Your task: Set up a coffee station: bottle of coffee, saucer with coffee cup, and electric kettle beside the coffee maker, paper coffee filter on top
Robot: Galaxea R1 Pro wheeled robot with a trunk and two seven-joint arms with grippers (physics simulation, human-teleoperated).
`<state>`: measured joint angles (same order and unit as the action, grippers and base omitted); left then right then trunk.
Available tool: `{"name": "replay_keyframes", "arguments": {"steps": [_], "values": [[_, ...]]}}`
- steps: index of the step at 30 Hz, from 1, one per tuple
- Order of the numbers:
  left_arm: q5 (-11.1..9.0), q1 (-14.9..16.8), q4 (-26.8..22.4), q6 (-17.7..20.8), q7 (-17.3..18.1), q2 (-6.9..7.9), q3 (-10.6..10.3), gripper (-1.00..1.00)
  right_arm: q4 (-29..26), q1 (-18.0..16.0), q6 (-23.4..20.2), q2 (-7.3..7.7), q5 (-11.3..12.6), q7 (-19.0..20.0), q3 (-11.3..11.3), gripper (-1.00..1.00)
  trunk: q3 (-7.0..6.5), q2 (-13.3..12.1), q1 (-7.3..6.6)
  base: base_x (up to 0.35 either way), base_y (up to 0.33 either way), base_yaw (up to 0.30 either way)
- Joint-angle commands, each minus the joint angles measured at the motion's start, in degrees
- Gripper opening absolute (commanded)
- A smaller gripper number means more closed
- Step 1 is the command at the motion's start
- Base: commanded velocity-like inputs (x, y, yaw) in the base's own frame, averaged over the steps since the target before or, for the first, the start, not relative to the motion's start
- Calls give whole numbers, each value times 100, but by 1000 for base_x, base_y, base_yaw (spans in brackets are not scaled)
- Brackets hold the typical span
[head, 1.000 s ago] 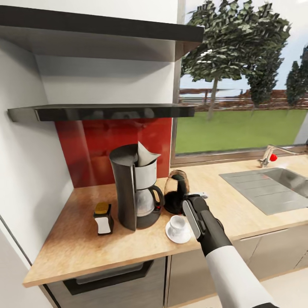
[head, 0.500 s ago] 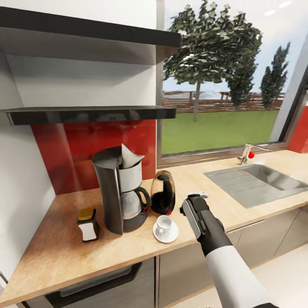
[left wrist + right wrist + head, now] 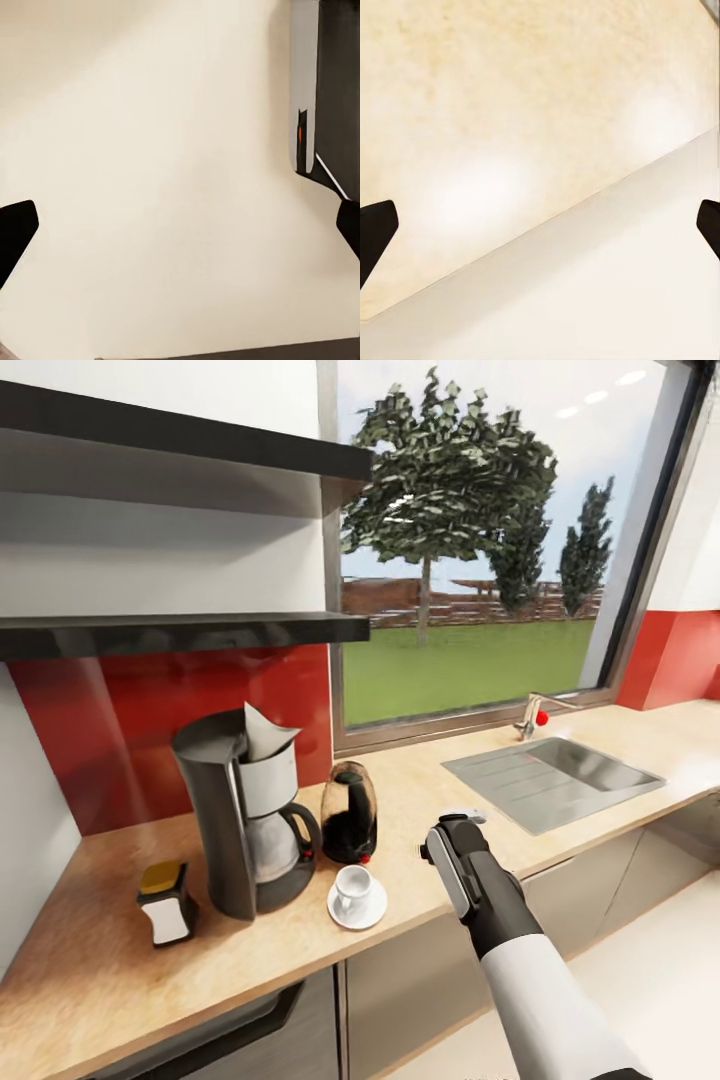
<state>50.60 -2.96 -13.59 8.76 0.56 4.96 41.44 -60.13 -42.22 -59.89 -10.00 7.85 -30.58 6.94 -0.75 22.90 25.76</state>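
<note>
From the head camera I see the coffee maker (image 3: 243, 815) standing on the countertop (image 3: 420, 800) against the red backsplash (image 3: 150, 730), with a white paper filter (image 3: 262, 732) poking up out of its top; the bottle of coffee (image 3: 167, 902) stands on the counter just beside it on the side nearer the wall; the electric kettle (image 3: 349, 812) stands upright just beside the machine on its other side, toward the sink (image 3: 550, 780); the saucer (image 3: 357, 907) lies in front of the kettle, near the machine's base, and the coffee cup (image 3: 352, 886) sits on it; the kitchen shelf (image 3: 180, 632) runs above them. My right gripper (image 3: 452, 822) hangs over the front part of the counter, apart from the cup and kettle and touching neither; in the right wrist view its fingertips (image 3: 375, 236) sit at the two far edges of the picture, so they are spread wide with nothing between them, above the counter's edge. The left gripper (image 3: 180, 240) is likewise spread wide and holds nothing, its fingertips (image 3: 15, 232) at the edges of the left wrist view over a pale surface, with a dark and silver panel (image 3: 322, 90) off to one side; I cannot tell what that panel is.
</note>
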Motion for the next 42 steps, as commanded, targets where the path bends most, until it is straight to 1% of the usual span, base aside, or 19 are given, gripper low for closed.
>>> {"name": "replay_keyframes", "arguments": {"steps": [1, 6, 11, 18, 21, 22, 24, 25, 27, 28, 30, 32, 33, 34, 35, 36, 38, 39, 42], "values": [[20, -3, -12, 14, 6, -4, 20, 100, 1, -3, -11, 0, 59, -60, 8, 100, -5, 3, 2, 0, -7, -226], [20, 1, -12, 12, 3, -4, 26, 100, 1, -4, -11, 0, 59, -61, 9, 100, -30, 3, 2, -4, -79, -226], [20, 5, -13, 10, 0, -4, 30, 100, 1, -5, -11, 0, 59, -58, 9, 100, -55, 3, 2, -63, -217, -227], [20, 6, -13, 4, -1, -4, 26, 100, 16, -1, -11, 1, 56, -62, 15, 100, -91, 3, 2, -207, -204, -229], [20, 6, -13, 3, -1, -4, 23, 100, 13, 4, -11, 67, 58, -58, 4, 100, -106, 3, 2, -117, -86, -240], [20, 6, -13, 3, -1, -4, 23, 100, 10, 5, -11, 148, 58, -58, -20, 100, -111, 3, 2, -53, -39, -245], [16, 6, -13, -1, -2, -4, 23, 100, 10, 9, -6, 409, 60, -56, -148, 100, -121, 3, 2, -28, -21, -251], [15, 6, -13, -2, -2, -4, 23, 100, 10, 10, -2, 483, 62, -56, -208, 100, -126, 3, 2, -17, -13, -254], [13, 6, -13, -4, -3, -3, 22, 100, 11, 11, 18, 743, 65, -48, -561, 100, -136, 3, 2, -9, -7, -256], [12, 6, -13, -6, -3, -3, 22, 100, 13, 12, 28, 789, 66, -46, -670, 100, -141, 3, 2, -6, -4, -257], [12, 6, -13, -7, -3, -3, 25, 100, 19, 12, 128, 901, 65, -37, -1107, 100, -152, 3, 2, -3, -2, -258], [11, 6, -13, -11, -3, -7, 29, 100, 23, 16, 411, 970, 62, -31, -1440, 100, -162, 3, 2, -1, -1, -258], [11, 6, -13, -12, -3, -8, 29, 100, 24, 19, 512, 993, 61, -30, -1497, 100, -167, 3, 2, -1, -1, -258], [8, 6, -13, -13, -3, -9, 30, 100, 25, 23, 735, 1042, 59, -29, -1578, 100, -172, 3, 2, 0, 0, -259], [7, 6, -13, -13, -3, -10, 30, 100, 27, 24, 856, 1065, 57, -29, -1607, 100, -177, 3, 2, 0, 0, -259], [5, 6, -13, -14, -3, -11, 30, 100, 30, 28, 1104, 1102, 53, -28, -1649, 100, -182, 3, 2, 0, 0, -259], [4, 6, -13, -14, -3, -12, 31, 100, 52, 61, 1568, 1140, 40, -28, -1692, 100, -192, 3, 2, 0, 0, -259], [3, 6, -13, -14, -3, -12, 31, 100, 68, 85, 1666, 1145, 37, -27, -1698, 100, -197, 3, 2, 0, 0, -259], [3, 6, -13, -9, -3, -12, 31, 100, 416, 294, 2168, 1156, 40, -27, -1712, 100, -212, 3, 2, 0, 0, -259]]}}
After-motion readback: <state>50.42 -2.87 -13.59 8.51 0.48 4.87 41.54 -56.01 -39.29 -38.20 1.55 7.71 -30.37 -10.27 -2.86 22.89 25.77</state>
